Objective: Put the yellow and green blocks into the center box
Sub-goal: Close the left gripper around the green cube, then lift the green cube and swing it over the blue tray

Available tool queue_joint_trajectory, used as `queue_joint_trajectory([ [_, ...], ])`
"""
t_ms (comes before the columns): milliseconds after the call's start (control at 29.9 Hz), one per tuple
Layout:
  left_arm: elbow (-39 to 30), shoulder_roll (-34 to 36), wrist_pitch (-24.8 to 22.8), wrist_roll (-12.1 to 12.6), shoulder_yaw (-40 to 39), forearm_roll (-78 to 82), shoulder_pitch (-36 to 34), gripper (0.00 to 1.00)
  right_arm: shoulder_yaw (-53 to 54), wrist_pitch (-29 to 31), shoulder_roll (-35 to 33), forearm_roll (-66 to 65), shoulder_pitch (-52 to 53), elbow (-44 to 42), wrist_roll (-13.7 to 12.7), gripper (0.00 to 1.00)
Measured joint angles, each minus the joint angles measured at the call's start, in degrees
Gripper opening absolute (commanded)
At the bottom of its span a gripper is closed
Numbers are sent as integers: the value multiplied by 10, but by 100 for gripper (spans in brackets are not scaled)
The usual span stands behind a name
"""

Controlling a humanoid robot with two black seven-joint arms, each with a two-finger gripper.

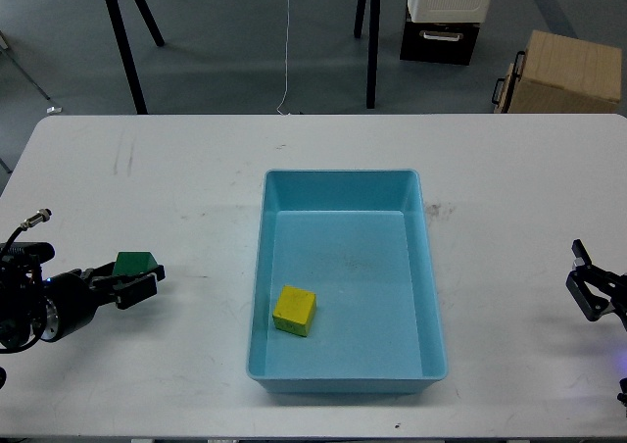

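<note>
A yellow block (294,310) lies inside the light blue box (431,296) at the table's center, near its front left. A green block (134,264) lies between the open fingers of my left gripper (130,280) at the left side of the table, on the surface. My right gripper (591,288) is at the far right edge, open and empty, well away from the box.
The white table (196,178) holds the box and the green block. Beyond the far edge stand black stand legs (371,41), a black-and-white crate (446,17) and a cardboard box (563,71) on the floor.
</note>
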Motion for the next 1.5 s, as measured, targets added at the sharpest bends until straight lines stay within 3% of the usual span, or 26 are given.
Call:
queue_joint_trajectory([
  [100, 9, -5, 4, 7, 7, 0, 0, 78, 0, 0, 0, 0, 0, 0, 0, 100],
  [334, 13, -7, 6, 41, 17, 39, -1, 65, 2, 0, 0, 0, 0, 0, 0, 100],
  [468, 14, -7, 6, 47, 18, 47, -2, 58, 3, 0, 0, 0, -1, 0, 0, 100],
  [1103, -6, 16, 45, 38, 19, 58, -5, 51, 3, 0, 1, -10, -1, -1, 0, 100],
  [1170, -12, 33, 51, 24, 16, 58, -5, 51, 2, 0, 2, -12, -1, -1, 0, 100],
  [1404, -92, 137, 66, -89, -14, 53, -11, 51, 2, 0, 7, -20, -2, -1, 0, 100],
  [1438, -108, 149, 67, -110, -23, 53, -11, 51, 2, 0, 8, -21, -2, -1, 0, 100],
  [1504, -144, 171, 69, -177, -36, 55, -11, 50, 2, 0, 8, -24, -3, -1, 0, 100],
])
